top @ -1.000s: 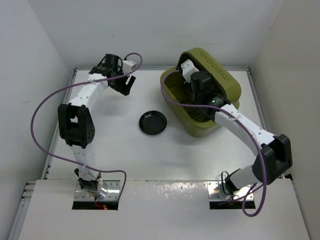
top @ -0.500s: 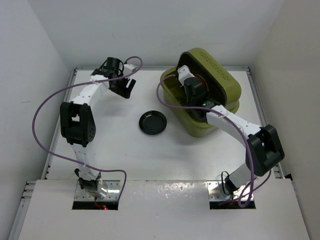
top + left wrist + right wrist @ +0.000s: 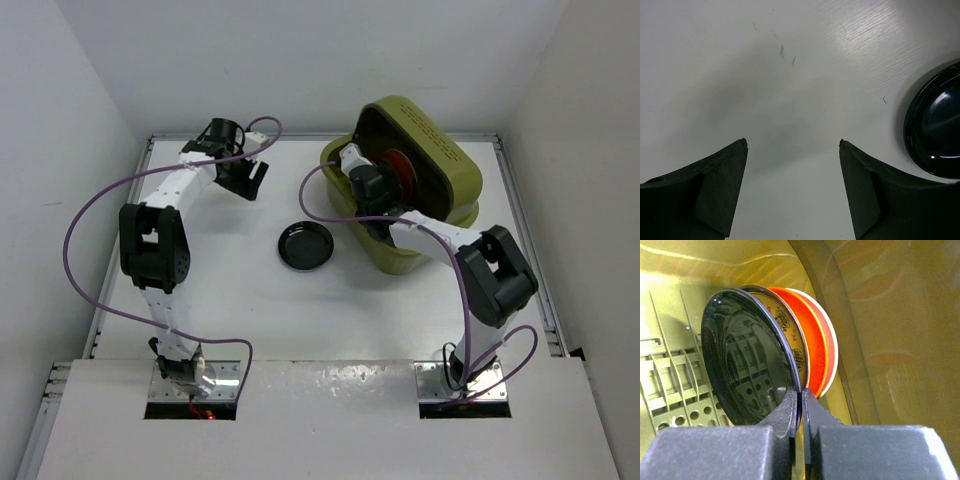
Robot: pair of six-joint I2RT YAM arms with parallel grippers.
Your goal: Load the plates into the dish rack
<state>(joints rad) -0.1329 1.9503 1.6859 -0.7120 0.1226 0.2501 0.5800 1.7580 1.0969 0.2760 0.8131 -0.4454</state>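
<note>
From above: one black plate [image 3: 306, 245] is seen lying on the table [image 3: 230, 290] just beside the dish rack [image 3: 395, 262]. Left wrist: the left gripper [image 3: 792, 145] is held spread above the table. Right wrist: the right gripper [image 3: 801, 394] is clamped on the rim of a second black plate [image 3: 745, 360], which is stood upright inside the rack beside a patterned plate [image 3: 790, 335].

Overhead downward, wrists close, plates [image 3: 306, 245] shared

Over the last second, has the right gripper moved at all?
Yes. Seen from above, the right gripper, pinching a black plate, shifted left across the dish rack.
</note>
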